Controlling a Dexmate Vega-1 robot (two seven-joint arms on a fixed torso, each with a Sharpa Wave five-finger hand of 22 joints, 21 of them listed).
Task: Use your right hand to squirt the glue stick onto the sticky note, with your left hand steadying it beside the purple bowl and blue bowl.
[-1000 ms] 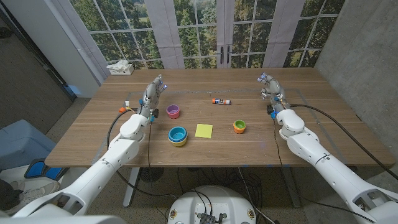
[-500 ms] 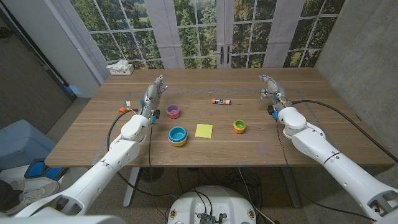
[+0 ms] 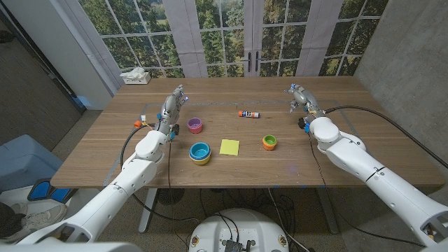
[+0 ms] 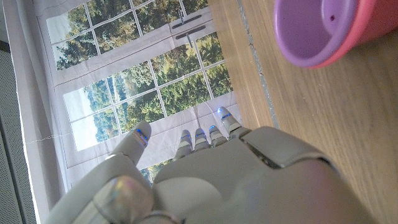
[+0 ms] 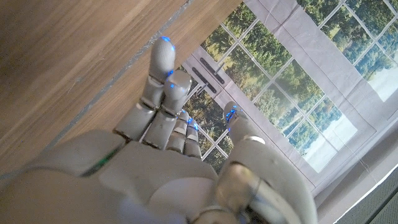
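Brown wood-grain tabletop (image 3: 323, 164); yellow sticky note (image 3: 229, 147); purple bowl (image 3: 194, 125) in a pink one; blue bowl (image 3: 199, 151) in yellow; orange bowl (image 3: 269, 142), green inside; orange-capped glue stick (image 3: 248, 113).

no readable text, labels or numbers, glue stick (image 3: 248, 113) print too small

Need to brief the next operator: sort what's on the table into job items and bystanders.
Job items: glue stick; sticky note; purple bowl; blue bowl; right hand, holding nothing; left hand, holding nothing.

Bystanders: orange bowl; white box at the far left corner.
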